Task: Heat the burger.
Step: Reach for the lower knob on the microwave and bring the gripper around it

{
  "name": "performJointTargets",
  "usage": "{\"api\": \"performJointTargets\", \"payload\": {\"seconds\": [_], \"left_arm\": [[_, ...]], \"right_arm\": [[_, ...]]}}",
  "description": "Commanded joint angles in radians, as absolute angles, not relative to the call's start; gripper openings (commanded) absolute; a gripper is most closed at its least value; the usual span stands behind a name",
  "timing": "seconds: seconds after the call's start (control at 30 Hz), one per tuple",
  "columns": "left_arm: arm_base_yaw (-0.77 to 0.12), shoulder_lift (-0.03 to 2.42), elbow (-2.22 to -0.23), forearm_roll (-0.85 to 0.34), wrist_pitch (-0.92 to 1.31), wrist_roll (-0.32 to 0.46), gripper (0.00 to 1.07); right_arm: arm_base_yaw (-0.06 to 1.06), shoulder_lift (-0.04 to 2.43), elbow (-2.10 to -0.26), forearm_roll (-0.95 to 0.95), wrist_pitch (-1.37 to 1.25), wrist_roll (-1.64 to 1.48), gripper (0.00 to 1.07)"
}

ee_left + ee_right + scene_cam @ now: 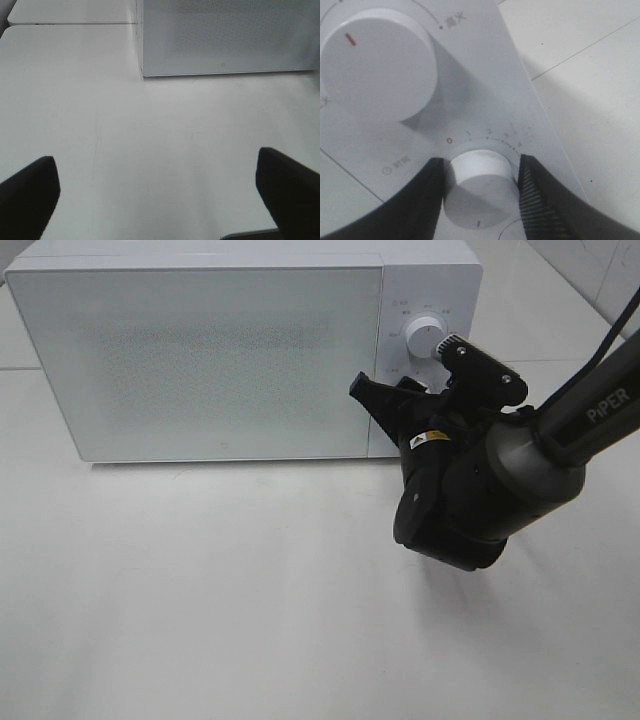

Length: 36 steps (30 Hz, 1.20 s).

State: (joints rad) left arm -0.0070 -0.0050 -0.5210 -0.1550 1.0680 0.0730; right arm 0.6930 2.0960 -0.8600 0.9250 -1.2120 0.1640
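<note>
The burger is out of view. The white microwave (200,360) stands at the back of the table with its door closed, and its lower front corner (225,35) shows in the left wrist view. My right gripper (408,375) is at the control panel, its jaws shut on the lower timer knob (479,185). The fingers (535,200) press on both sides of that knob. The knob's red mark points away from the 0 on the dial. The upper power knob (377,65) is free. My left gripper (159,190) hangs open over bare table, holding nothing.
The white table (200,590) spreads in front of the microwave. A seam between two tabletops (70,23) runs to the left of the microwave. My right arm (560,440) reaches in from the right edge.
</note>
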Motion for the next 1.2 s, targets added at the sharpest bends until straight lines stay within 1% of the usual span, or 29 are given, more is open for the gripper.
{"api": "performJointTargets", "payload": {"seconds": [0.03,0.53,0.7,0.77,0.87,0.93,1.2], "left_arm": [[-0.005,-0.023,-0.522,-0.163,1.058,0.066,1.0],[-0.005,-0.023,-0.522,-0.163,1.058,0.066,1.0],[-0.005,-0.023,-0.522,-0.163,1.058,0.066,1.0],[-0.005,-0.023,-0.522,-0.163,1.058,0.066,1.0],[-0.005,-0.023,-0.522,-0.163,1.058,0.066,1.0],[-0.005,-0.023,-0.522,-0.163,1.058,0.066,1.0],[-0.005,-0.023,-0.522,-0.163,1.058,0.066,1.0]], "right_arm": [[0.693,2.083,-0.878,0.823,-1.256,0.284,0.18],[0.693,2.083,-0.878,0.762,-1.252,0.508,0.17],[0.693,2.083,-0.878,0.733,-1.251,0.598,0.18],[0.693,2.083,-0.878,0.717,-1.253,0.686,0.18],[0.693,2.083,-0.878,0.717,-1.253,0.703,0.18],[0.693,2.083,-0.878,0.693,-1.264,0.777,0.18],[0.693,2.083,-0.878,0.673,-1.268,0.912,0.18]]}}
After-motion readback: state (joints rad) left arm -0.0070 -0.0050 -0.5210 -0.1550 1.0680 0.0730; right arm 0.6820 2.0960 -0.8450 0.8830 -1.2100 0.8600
